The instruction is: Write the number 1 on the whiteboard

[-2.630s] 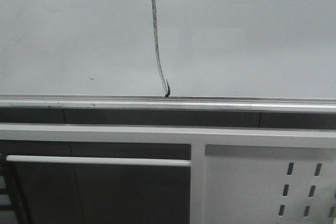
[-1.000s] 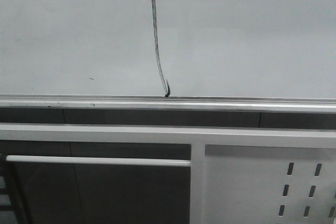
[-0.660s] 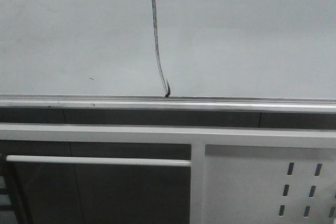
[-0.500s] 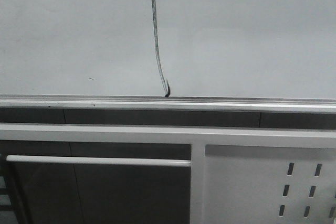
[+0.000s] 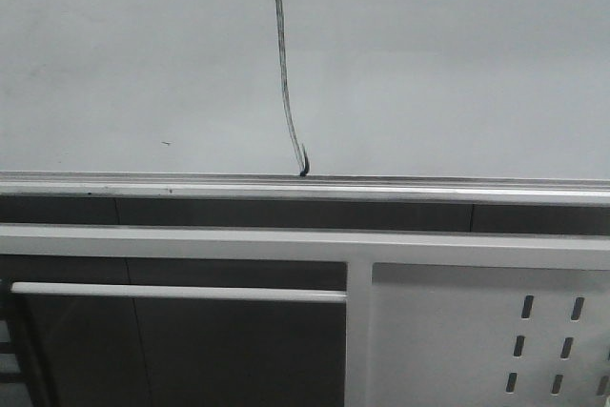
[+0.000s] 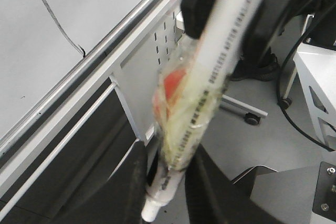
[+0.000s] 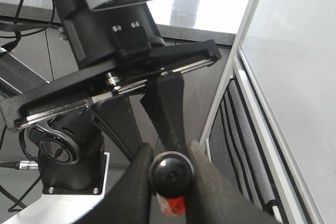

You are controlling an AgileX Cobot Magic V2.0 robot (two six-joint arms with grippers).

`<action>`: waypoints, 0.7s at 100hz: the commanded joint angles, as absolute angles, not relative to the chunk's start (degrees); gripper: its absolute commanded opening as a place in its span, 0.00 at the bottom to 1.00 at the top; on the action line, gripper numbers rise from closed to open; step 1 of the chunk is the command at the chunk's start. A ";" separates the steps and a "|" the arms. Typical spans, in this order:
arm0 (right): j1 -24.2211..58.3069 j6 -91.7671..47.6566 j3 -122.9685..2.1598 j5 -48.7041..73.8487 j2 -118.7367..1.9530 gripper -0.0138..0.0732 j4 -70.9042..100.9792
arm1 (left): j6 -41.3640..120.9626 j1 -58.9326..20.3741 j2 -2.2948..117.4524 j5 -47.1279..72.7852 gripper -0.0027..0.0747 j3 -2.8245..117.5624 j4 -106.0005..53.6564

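I logged the number 1 [image 5: 285,73] as a long thin black stroke on the whiteboard [image 5: 457,64], its long axis near vertical with a slight bow. The small hook sat at its upper end and the tick at its foot, which ended just at the silver rail [image 5: 143,184] along the board's lower edge. A tiny dark speck [image 5: 166,143] lay on the board well to the left of the stroke.

Neither arm showed in the front view. From the left wrist camera I saw the left gripper [image 6: 166,179] clenched on a white marker [image 6: 223,51], with crumpled clear tape wound round the barrel and a red-orange patch under the tape. The marker ran lengthwise between the fingers and its rounded white end stuck out past them. The stroke [image 6: 52,14] appeared in that view on the board [image 6: 94,9], well apart from the gripper and the marker, with the rail and a white perforated panel [image 6: 157,51] between. Dark print ran along the barrel but was too blurred for me to read.

From the right wrist camera I saw the right gripper [image 7: 169,174] closed on a round black end [image 7: 171,172], something red just behind it; I could not tell what the object was. The board's pale face [image 7: 294,77] lay to one side, no stroke visible there.
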State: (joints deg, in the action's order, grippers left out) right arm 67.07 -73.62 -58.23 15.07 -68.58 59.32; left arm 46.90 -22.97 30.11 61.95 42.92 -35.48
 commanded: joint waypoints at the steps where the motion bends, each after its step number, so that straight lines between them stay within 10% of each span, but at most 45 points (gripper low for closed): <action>1: 67.38 -73.85 -60.18 17.14 -67.38 0.08 61.10 | 45.79 -23.22 31.03 56.14 0.14 44.64 -37.69; 31: 67.38 -73.85 -60.07 17.62 -67.38 0.08 61.10 | 46.43 -23.22 31.03 57.09 0.37 44.64 -39.48; 70: 67.27 -73.85 -60.07 17.96 -67.38 0.08 61.10 | 46.43 -23.22 31.03 56.63 0.35 44.82 -39.48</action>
State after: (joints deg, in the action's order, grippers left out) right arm 67.07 -73.71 -58.23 16.40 -68.58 59.31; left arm 47.18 -22.97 30.11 62.19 42.92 -36.23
